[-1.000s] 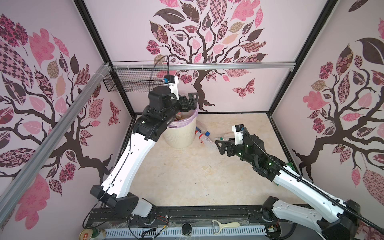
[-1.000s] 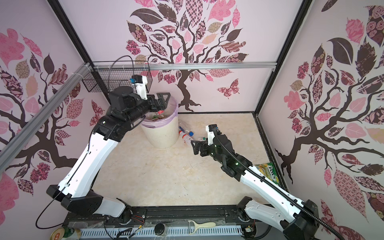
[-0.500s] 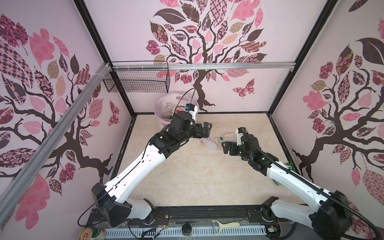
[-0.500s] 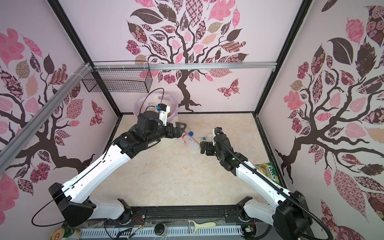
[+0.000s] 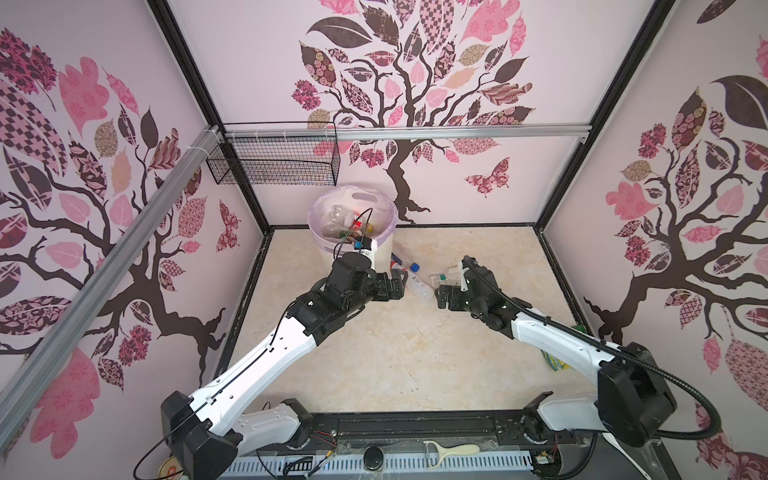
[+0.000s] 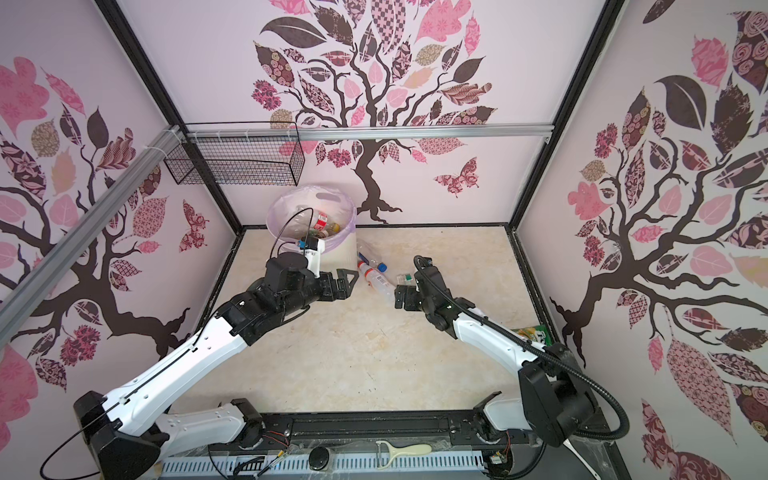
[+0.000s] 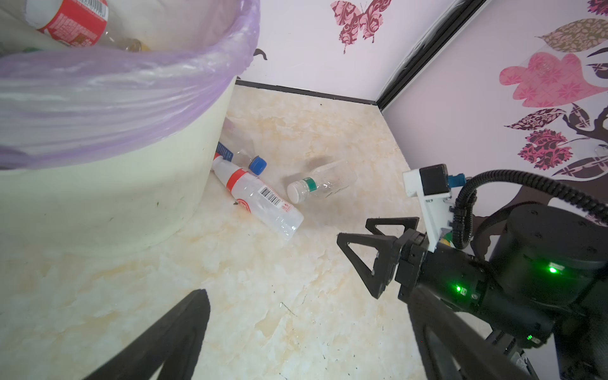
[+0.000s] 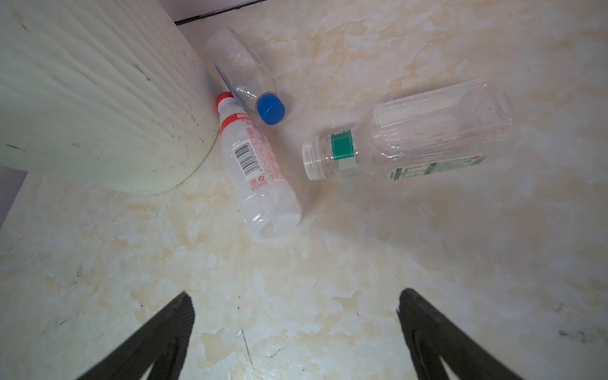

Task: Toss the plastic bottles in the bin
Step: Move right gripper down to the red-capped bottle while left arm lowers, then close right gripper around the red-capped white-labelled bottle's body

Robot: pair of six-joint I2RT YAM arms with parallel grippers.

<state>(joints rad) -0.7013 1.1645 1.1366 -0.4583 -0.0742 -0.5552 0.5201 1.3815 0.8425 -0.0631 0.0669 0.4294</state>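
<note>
I am between picks. The left tool (image 6: 345, 283) and the right tool (image 8: 296, 296) both stand wide and empty above the counter (image 8: 329, 256), one on either side of the three bottles I can see lying out. These lie just beside the foot of the bin (image 7: 98, 197), which stands at the counter's back edge with several bottles already inside.

The red-capped bottle (image 8: 256, 171) has its cap against the bin wall. The blue-capped bottle (image 8: 243, 75) lies just beside it, and the green-banded bottle (image 8: 427, 131) lies apart.

Next, I judge, the right tool should drop across the red-capped bottle's body and close. I cannot count the bin's contents, and my left wrist view shows both fingers.
</note>
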